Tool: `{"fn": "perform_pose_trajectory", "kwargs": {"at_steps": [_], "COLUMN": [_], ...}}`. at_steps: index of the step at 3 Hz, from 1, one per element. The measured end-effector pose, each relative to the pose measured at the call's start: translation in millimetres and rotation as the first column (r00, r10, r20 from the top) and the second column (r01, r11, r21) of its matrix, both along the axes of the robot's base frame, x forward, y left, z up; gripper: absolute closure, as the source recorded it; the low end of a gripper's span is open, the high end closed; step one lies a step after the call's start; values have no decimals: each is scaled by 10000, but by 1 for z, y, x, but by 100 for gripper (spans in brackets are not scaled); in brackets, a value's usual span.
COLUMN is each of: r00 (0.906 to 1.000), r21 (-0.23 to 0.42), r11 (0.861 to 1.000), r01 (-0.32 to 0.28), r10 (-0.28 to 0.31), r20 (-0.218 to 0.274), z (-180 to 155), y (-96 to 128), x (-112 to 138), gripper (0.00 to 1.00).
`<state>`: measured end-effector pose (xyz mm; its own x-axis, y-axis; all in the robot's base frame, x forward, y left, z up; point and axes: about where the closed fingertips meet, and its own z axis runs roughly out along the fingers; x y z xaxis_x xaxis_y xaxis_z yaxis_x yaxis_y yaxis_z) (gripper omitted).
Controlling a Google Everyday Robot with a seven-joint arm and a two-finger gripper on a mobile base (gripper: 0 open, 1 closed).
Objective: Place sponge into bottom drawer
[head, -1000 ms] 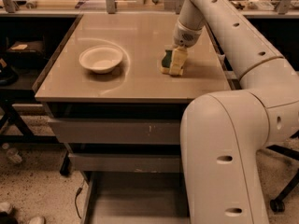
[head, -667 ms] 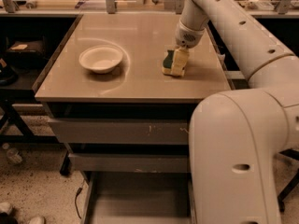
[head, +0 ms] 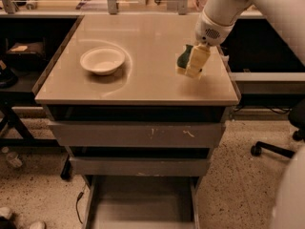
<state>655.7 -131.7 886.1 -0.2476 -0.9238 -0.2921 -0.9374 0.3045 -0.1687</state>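
The sponge (head: 183,60), dark green on yellow foam, is near the right edge of the tan cabinet top (head: 143,80), tipped on its side. My gripper (head: 196,63) comes down from the upper right, and its pale fingers (head: 198,58) close on the sponge's right side. The sponge looks held just off the surface. The bottom drawer (head: 143,199) stands pulled open at the foot of the cabinet, with its flat grey floor showing.
A white bowl (head: 102,60) sits on the left of the cabinet top. The scratched-front drawer (head: 138,135) and the middle drawer (head: 138,166) are shut. A chair base (head: 271,148) stands on the floor at right. My arm fills the upper right.
The sponge has tipped up and risen a little in the gripper. My arm's bulk has swung out of the lower right, and the floor at right now shows.
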Motion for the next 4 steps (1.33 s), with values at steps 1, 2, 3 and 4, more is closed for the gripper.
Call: {"fn": "perform_pose_trajectory", "kwargs": {"at_steps": [1,2,3,4], "r00": [9986,9953,9953,9909], "r21": [-75,-360,-361,-478], "r11": [9994,9991,9991,9969], "r01": [332,219,220,622], "r10": [-334,-252,-253,-674], "r20": [-416,-935,-936,-1163], "z": [0,-23,-23,-26], "y": [-2,-2,-2,-10], "x": [-59,-76,-76,-105], "gripper": [100,100,100,100]}}
